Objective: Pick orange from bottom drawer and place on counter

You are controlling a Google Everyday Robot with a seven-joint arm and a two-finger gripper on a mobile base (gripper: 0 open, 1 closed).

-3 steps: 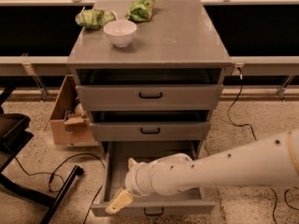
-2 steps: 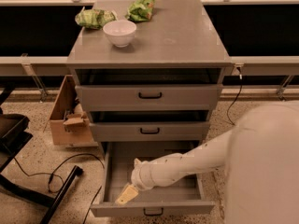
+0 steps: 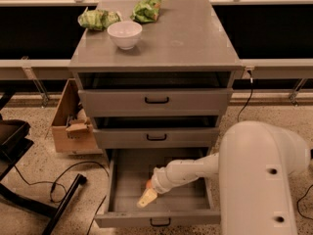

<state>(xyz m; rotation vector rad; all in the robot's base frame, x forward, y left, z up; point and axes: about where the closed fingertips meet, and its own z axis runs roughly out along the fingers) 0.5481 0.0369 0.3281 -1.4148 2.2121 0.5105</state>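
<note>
The bottom drawer (image 3: pixel 126 180) of the grey cabinet is pulled open, with its low front panel and black handle nearest me. My gripper (image 3: pixel 146 197) is down inside it, left of middle, on the end of the white arm (image 3: pixel 190 169) that reaches in from the right. A small part of the orange (image 3: pixel 148 183) shows just behind the gripper's wrist end, touching or very close to it; the rest is hidden by the gripper. The counter (image 3: pixel 190 38) is the grey top slab above.
A white bowl (image 3: pixel 124 34) and two green snack bags (image 3: pixel 98 18) (image 3: pixel 148 9) sit at the counter's back left. The two upper drawers are closed. A cardboard box (image 3: pixel 66 126) stands left of the cabinet. A black chair base (image 3: pixel 29 202) and cables lie on the floor at left.
The gripper has moved right and further back in the bottom drawer, up to the orange. The arm's big white body now fills the lower right.
</note>
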